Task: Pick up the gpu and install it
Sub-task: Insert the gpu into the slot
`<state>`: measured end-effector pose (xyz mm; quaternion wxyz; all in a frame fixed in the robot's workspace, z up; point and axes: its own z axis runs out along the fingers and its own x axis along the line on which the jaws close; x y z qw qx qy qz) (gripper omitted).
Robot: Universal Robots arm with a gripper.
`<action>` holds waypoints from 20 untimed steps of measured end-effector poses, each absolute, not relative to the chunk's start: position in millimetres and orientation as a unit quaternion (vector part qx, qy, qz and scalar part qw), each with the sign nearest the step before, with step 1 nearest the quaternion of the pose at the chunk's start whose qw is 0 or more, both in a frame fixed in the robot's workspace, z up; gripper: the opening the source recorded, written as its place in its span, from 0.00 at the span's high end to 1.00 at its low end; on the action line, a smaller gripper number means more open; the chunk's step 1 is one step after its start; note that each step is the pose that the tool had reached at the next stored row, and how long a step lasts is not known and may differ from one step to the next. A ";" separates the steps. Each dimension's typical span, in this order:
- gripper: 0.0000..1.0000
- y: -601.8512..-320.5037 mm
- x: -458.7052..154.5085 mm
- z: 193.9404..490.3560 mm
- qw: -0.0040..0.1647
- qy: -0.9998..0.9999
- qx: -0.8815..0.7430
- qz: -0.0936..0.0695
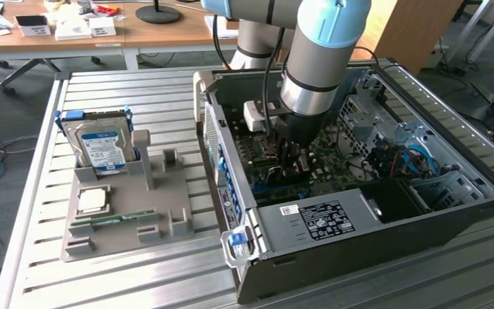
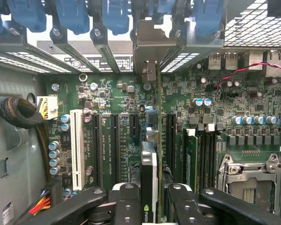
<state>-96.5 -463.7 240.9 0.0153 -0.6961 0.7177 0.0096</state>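
Computer case (image 1: 453, 212): one, open
Hard drive (image 1: 103, 147): one (blue label, upright in the grey holder)
Processor chip (image 1: 92, 200): one
Memory sticks (image 1: 114, 219): two
Grey holder (image 1: 127, 238): one
White expansion slot (image 2: 77, 150): one
Gpu (image 2: 149, 180): one, in the claw (image 2: 148, 199)

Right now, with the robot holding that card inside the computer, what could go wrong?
1. The gripper holds the gpu edge-on just over the motherboard. If it sits a bit off its slot, pushing might bend the card or slot.
2. Its silver bracket has to fit the gap in the case's back wall and could snag there.
3. Small blue capacitors nearby could get bumped.
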 end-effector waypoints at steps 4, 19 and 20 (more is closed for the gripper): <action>0.60 -463.7 -96.7 240.9 0.015 0.718 -0.696 0.010; 0.48 -463.5 -96.5 253.0 0.014 0.718 -0.696 0.008; 0.48 -463.5 -96.5 253.0 0.014 0.718 -0.696 0.008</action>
